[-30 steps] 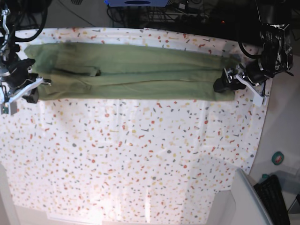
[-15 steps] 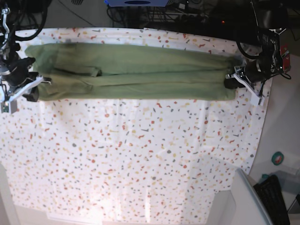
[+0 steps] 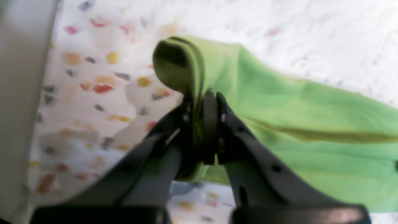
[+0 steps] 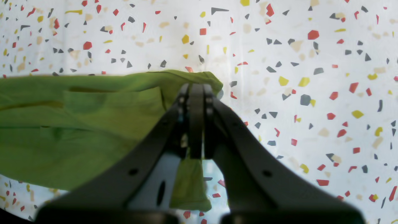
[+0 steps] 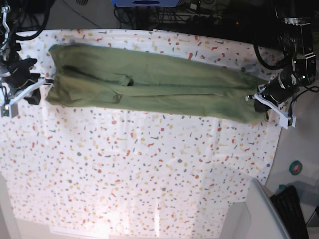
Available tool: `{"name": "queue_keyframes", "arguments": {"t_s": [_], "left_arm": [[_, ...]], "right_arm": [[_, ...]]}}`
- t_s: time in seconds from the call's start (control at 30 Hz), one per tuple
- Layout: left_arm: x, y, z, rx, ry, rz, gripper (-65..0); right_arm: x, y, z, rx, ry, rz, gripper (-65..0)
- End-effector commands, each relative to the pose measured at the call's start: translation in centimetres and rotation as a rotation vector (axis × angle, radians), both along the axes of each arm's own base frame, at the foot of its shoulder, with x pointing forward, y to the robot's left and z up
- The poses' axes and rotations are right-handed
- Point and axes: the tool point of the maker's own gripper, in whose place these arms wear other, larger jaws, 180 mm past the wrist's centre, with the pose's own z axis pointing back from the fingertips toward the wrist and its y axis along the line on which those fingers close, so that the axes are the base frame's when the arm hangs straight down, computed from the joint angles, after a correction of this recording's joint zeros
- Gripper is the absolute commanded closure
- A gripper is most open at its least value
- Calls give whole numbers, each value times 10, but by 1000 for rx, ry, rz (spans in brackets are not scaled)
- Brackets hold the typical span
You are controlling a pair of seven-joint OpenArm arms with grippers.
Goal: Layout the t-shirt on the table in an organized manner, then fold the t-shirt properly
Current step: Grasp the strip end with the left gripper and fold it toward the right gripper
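Since the earlier frame the left gripper (image 5: pixel 260 105) has clamped the t-shirt (image 5: pixel 149 84) and dragged it aslant near the table's (image 5: pixel 149 169) far edge. The right gripper (image 5: pixel 31 90) hovers over the opposite end. A lengthwise fold looks done; crosswise folds remain. The left wrist view alone shows fabric between the jaws

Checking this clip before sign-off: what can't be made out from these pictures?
- Left wrist view: blurred; left gripper hides the t-shirt edge it pinches.
- Right wrist view: right gripper covers part of the t-shirt.
- Base view: neck tag not visible; table cut off at the bottom edge.
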Motion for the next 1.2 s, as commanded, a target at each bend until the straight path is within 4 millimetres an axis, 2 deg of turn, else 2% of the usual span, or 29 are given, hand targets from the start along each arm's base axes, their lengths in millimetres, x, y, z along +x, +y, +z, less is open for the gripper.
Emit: {"name": "queue_keyframes", "arguments": {"t_s": [0.0,0.17,0.43,0.7,0.8,0.87,1.0,1.17], "left_arm": [[3,-1,13,11,-36,-3,0],[-15,-64,11,-102,57,-69,0],[-12,-156,8,-259,59,-179,0],[-11,-225,7,-365,101,-228,0],[-18,-240,-7,-389,151,-240,0],[-16,-245,-9,-399,161,-244,0],[-14,-246,-15,-400,175,-244,0],[-4,-244,-10,-398,121,-225,0]], "right_arm": [[7,-4,11,-15,-43,3,0],[10,-4,13,-15,-49,3,0],[10,-4,12,-15,-48,5,0],[9,-4,12,-15,-47,3,0],[9,-4,12,-15,-47,3,0],[9,-4,12,-15,-47,3,0],[9,-4,12,-15,-47,3,0],[10,-4,13,-15,-49,3,0]]}}
